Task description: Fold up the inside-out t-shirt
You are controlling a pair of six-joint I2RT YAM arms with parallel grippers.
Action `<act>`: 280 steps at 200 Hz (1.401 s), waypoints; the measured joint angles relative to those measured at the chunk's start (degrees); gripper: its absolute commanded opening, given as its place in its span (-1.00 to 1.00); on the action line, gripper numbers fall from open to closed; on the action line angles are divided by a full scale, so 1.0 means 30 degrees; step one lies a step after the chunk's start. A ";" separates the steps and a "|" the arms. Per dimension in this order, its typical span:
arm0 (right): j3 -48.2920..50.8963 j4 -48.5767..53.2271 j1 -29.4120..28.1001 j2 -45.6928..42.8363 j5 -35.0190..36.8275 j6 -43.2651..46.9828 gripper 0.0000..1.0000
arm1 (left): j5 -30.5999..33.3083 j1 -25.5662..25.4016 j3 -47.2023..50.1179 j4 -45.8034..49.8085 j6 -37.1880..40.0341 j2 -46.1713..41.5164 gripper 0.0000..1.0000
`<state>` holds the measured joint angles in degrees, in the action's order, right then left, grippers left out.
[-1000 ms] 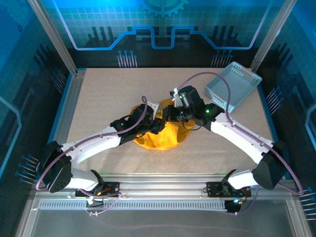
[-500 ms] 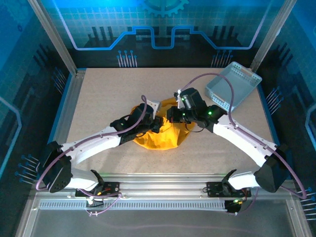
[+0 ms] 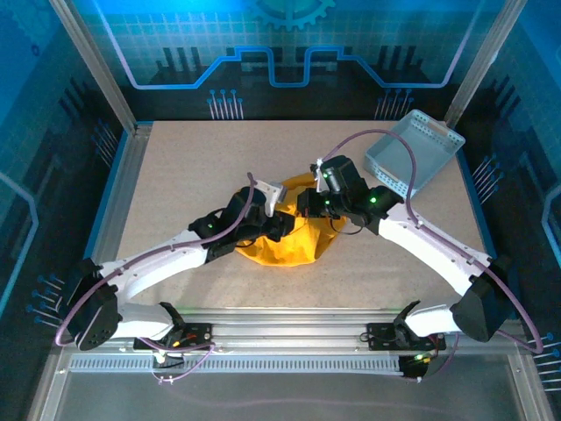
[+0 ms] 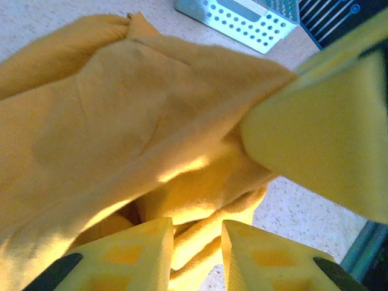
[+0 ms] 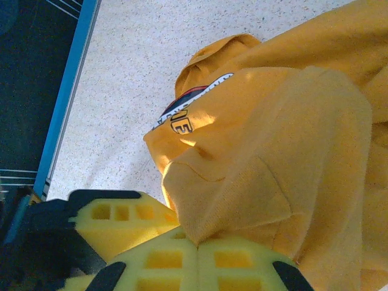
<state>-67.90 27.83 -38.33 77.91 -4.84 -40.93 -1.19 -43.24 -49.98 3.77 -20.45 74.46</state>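
I see a pale blue-grey perforated basket (image 3: 412, 156) at the table's two o'clock corner, set at an angle to the edges. The speckled beige tabletop (image 3: 184, 175) is bordered by an aluminium frame (image 3: 121, 189). At twelve o'clock, beyond the far edge, stands a blue backdrop (image 3: 175, 35) with circuit-line artwork.

Left arm (image 3: 166, 254) and right arm (image 3: 429, 241) angle inward, wrists close together; left claw (image 4: 197, 233) slightly parted, right claw (image 5: 195, 242) pressed together.
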 measured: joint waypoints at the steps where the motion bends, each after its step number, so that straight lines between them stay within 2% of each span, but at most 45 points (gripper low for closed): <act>1: 0.0000 0.0000 0.0000 0.0000 -0.0015 0.0000 -1.00 | -0.0073 0.0000 0.0015 -0.0015 0.0000 0.0000 -0.43; 35: 0.0000 0.0000 -0.0102 -0.0007 -0.0299 -0.0007 -1.00 | -0.0991 0.0000 0.0109 -0.0678 0.0015 0.0000 -0.48; 79: 0.0000 0.0000 -0.0321 -0.0007 -0.0539 -0.0007 -1.00 | -0.0998 0.0000 0.0109 -0.0947 0.0022 0.0044 -0.53; 97: 0.0000 0.0000 -0.0350 -0.0007 -0.0539 0.0000 -1.00 | -0.0590 0.0000 0.0109 -0.0918 0.0211 0.0058 -0.40; 173: 0.0000 0.0000 -0.0350 -0.0007 -0.0539 0.0000 -1.00 | 0.0896 0.0153 0.0109 -0.0838 0.0459 0.0058 -0.40; 246: 0.0000 0.0000 -0.0350 -0.0007 -0.0539 0.0000 -1.00 | -0.0066 0.0248 -0.0058 -0.0882 0.0517 0.0998 -0.21; 280: 0.0000 0.0000 -0.0350 -0.0007 -0.0532 0.0000 -1.00 | -0.0182 0.0248 -0.0058 -0.0860 0.0525 0.1450 -0.68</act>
<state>-67.90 27.83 -39.38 77.89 -6.44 -40.93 -1.74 -42.50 -50.15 1.19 -18.87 78.81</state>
